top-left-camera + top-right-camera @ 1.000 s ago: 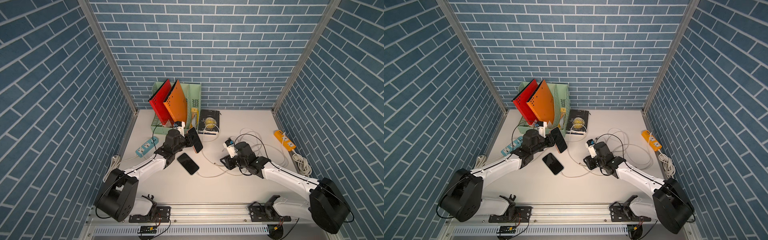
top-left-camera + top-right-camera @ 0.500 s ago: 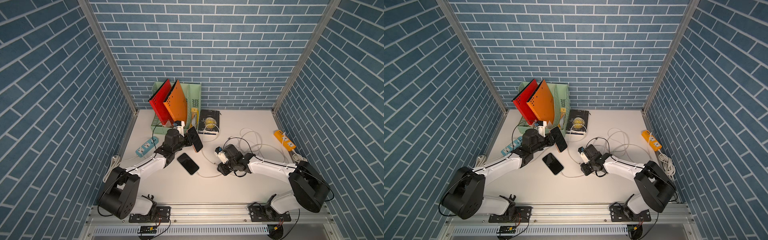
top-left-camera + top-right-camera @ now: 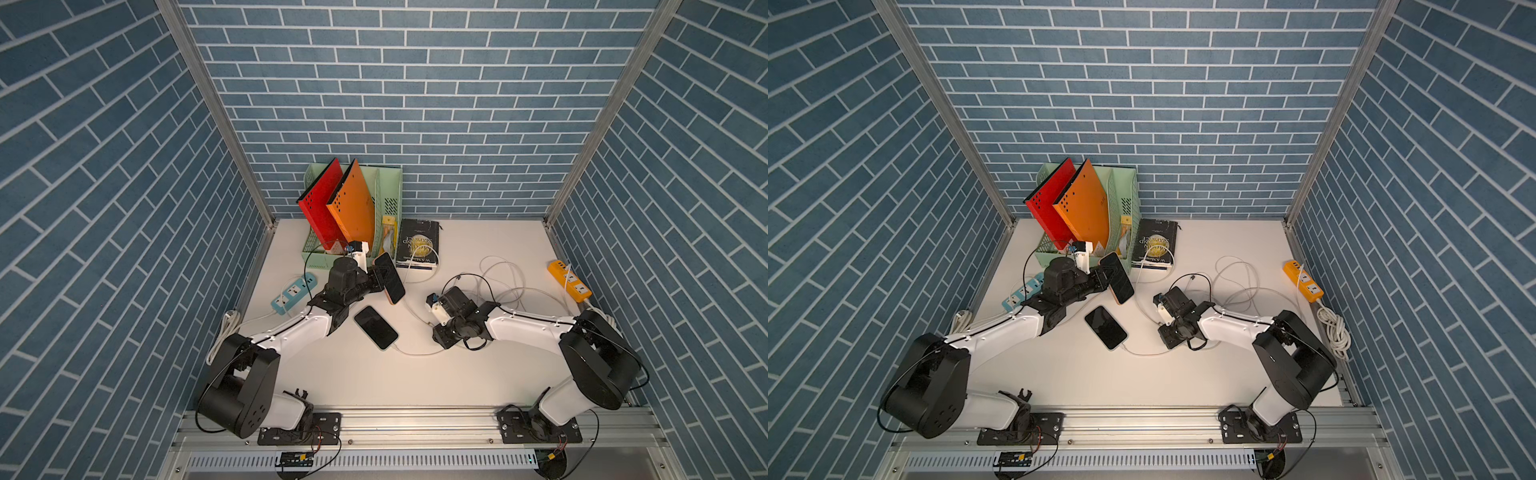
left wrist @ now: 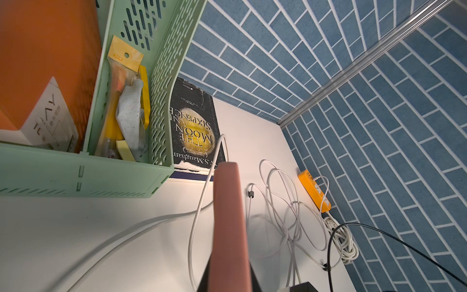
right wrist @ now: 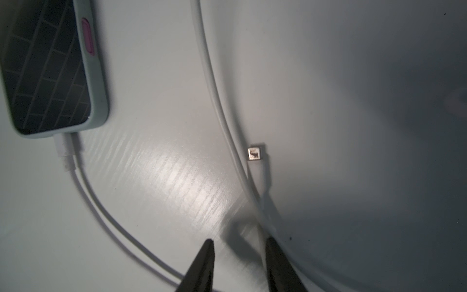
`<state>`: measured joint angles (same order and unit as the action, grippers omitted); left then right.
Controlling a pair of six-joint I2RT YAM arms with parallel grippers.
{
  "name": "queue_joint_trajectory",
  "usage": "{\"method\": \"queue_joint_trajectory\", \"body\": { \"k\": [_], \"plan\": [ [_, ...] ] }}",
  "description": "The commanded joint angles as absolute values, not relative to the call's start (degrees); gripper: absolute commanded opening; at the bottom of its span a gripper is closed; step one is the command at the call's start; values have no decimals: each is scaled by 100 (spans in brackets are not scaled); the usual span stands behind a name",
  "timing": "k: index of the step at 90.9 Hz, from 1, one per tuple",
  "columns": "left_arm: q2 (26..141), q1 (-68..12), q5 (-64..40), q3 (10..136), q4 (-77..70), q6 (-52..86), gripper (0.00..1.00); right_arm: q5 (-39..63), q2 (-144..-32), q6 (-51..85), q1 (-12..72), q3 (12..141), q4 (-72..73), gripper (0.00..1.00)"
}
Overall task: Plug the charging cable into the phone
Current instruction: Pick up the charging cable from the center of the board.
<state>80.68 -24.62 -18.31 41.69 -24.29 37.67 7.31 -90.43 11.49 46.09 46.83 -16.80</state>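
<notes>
Cable plug (image 5: pixel 255 154) just ahead of my right gripper (image 5: pixel 238 240)
Its jaws stand apart, plug untouched; my left gripper (image 3: pixel 379 277) clamps the pink-cased phone (image 3: pixel 392 286), lifted

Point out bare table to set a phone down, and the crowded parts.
Widest bare patch: the front strip between the lying phone and the front rail. Smaller: back right, between the book and the orange power strip. Crowded: cable loops mid-right, green organiser back left.
</notes>
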Motion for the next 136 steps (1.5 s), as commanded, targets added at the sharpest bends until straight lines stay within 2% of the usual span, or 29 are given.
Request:
{"method": "queue_joint_trajectory", "body": {
  "k": [1, 29, 65, 83, 99, 136],
  "plan": [
    [7986, -2411, -1929, 4201, -2751, 3708, 0, 830, -8943, 934, 4623, 4655, -1829, 36],
    [8016, -2411, -1934, 4194, -2761, 3709, 0, 1137, -8871, 863, 4667, 4614, -1760, 33],
    [7997, -2411, -1940, 4186, -2760, 3709, 0, 468, -9085, 790, 4677, 4840, -2160, 33],
    [7999, -2402, -1942, 4176, -2769, 3699, 0, 182, -9326, 798, 4676, 4962, -2182, 37],
    [7982, -2398, -1921, 4172, -2751, 3696, 0, 189, -9602, 811, 4680, 5171, -2080, 46],
    [8007, -2347, -1933, 4156, -2753, 3686, 0, -138, -10356, 809, 4676, 5965, -2373, 44]
  ]
}}
